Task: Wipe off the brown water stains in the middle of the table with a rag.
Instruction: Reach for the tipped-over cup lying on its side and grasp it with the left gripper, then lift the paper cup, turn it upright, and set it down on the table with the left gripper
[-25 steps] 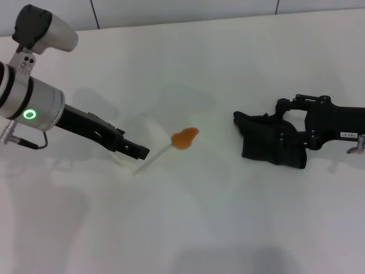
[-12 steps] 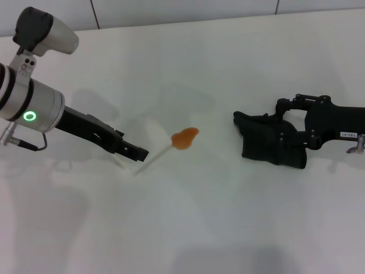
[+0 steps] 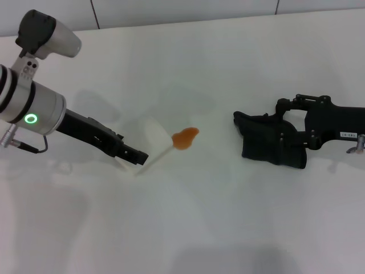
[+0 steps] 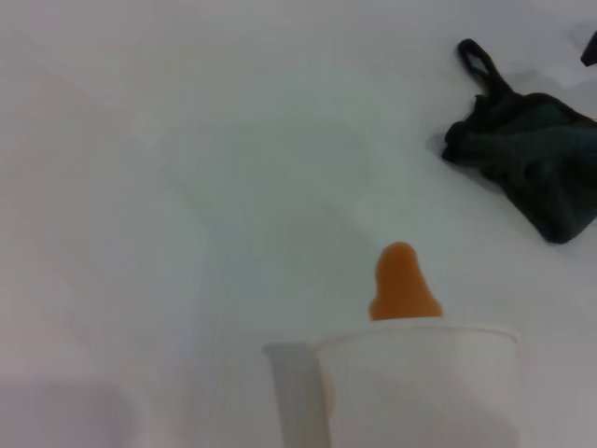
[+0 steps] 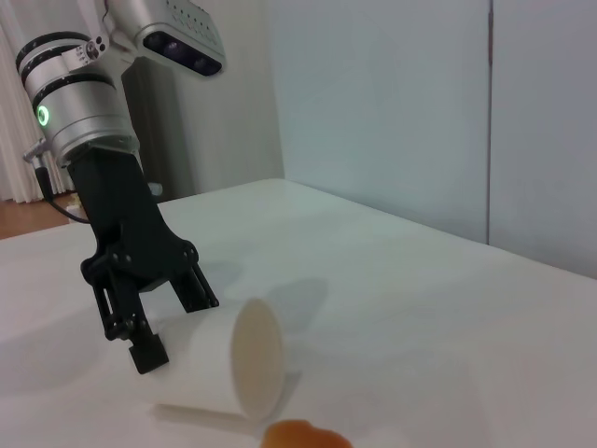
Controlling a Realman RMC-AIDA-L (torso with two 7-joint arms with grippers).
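The left gripper [image 3: 137,156] is open around a tipped unmarked cup [image 3: 149,149]; right gripper [image 3: 283,135] jaws are open near the rag [image 3: 268,141].

We seem to be in a plain indoor test room or lab. The broad white table [image 3: 228,217] fills nearly the whole head view, with pale wall panels [image 3: 182,10] split by thin dark seams just behind its far edge. Beyond the table, the right wrist view shows tall smooth wall panels [image 5: 373,103], a light curtain [image 5: 11,103] and a strip of wood-coloured floor [image 5: 28,217].
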